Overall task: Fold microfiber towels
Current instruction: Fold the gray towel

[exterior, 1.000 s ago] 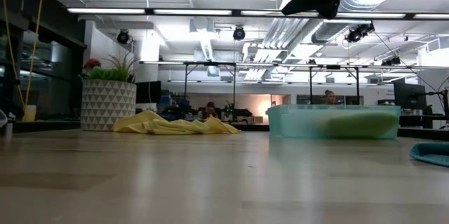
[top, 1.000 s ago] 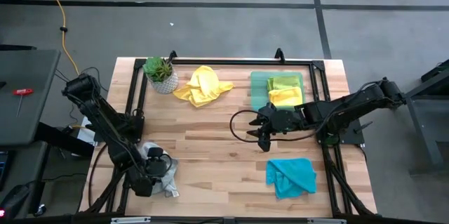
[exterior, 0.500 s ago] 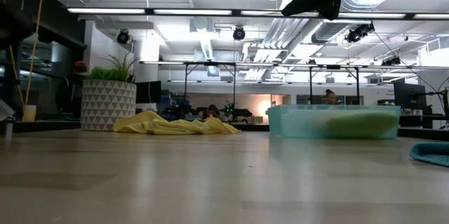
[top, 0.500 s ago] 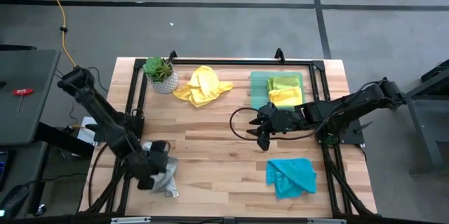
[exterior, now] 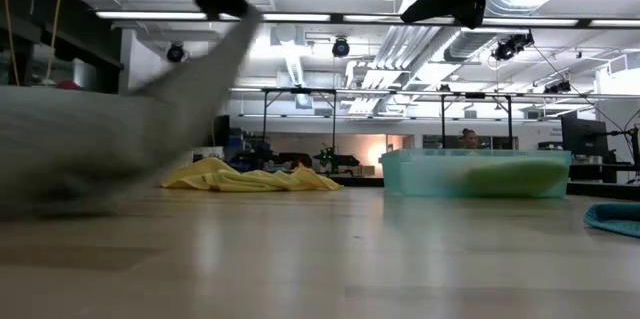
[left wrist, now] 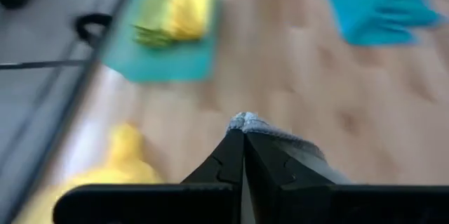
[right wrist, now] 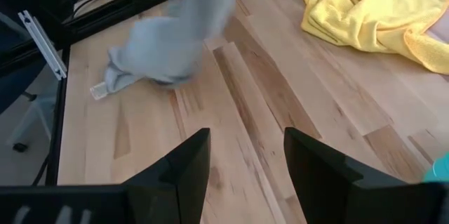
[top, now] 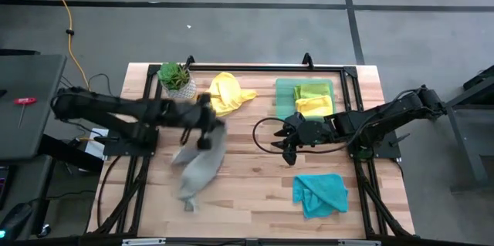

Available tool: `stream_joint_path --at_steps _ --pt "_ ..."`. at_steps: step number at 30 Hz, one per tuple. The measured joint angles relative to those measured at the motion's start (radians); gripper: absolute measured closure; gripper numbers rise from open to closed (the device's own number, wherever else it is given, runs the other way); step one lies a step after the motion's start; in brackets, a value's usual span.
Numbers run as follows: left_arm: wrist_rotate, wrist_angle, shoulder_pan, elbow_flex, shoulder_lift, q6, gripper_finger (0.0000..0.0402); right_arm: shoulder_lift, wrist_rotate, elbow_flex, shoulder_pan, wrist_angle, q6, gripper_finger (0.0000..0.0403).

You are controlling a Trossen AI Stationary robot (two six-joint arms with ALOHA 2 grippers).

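My left gripper [top: 205,125] is above the table's left middle, shut on a grey microfiber towel [top: 199,165]. The towel trails from it toward the near-left corner and sweeps across the low view [exterior: 120,139]. My right gripper [top: 287,150] hovers open over the table's middle with nothing between its fingers [right wrist: 245,161]. A crumpled yellow towel [top: 224,94] lies at the far side. A teal towel [top: 318,192] lies crumpled at the near right. Folded green and yellow towels [top: 312,99] rest in a translucent green tray [top: 284,92]. My left gripper pinches a bunched bit of the grey towel's upper end [left wrist: 243,121] between its two shut fingers; a little cloth shows past the fingertips. The fingers come slanting from the table's left. The towel hangs below them in a long strip, its lower end [right wrist: 116,76] on the table.
A potted plant [top: 176,80] stands at the far left, beside the yellow towel. A black frame [top: 150,99] runs along the table's edges. Bare wood [top: 247,176] lies between the grey towel and the teal towel.
My left gripper has shut on the grey towel at the near-left corner. It has then swung up and toward the table's middle and far side. The towel's upper end has been lifted and the cloth drawn out long; its lower end trails at the near left.
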Motion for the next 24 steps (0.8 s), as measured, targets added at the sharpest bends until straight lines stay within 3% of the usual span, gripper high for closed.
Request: stream_joint_path --at_steps 5,9,13,17,21,24 --pt "0.101 -0.07 0.168 0.192 0.108 0.054 0.0401 0.0 0.0 0.0 0.0 0.007 0.0 0.023" --pt "0.198 -0.225 0.157 0.341 0.122 0.008 0.0401 0.0 0.0 0.0 0.0 0.007 0.0 0.023" --pt "0.209 -0.417 0.043 0.393 0.098 -0.062 0.0402 0.0 0.0 0.0 0.0 0.007 0.003 0.023" --pt "0.213 -0.582 -0.126 0.348 0.072 -0.233 0.0402 0.0 0.0 0.0 0.0 0.007 0.002 0.023" --pt "0.21 -0.572 -0.306 0.221 0.072 -0.427 0.0401 0.0 0.011 0.0 0.0 0.007 0.0 0.023" --pt "0.201 -0.456 -0.413 0.097 0.075 -0.553 0.0401 0.0 0.033 0.0 0.0 0.007 -0.012 0.023"
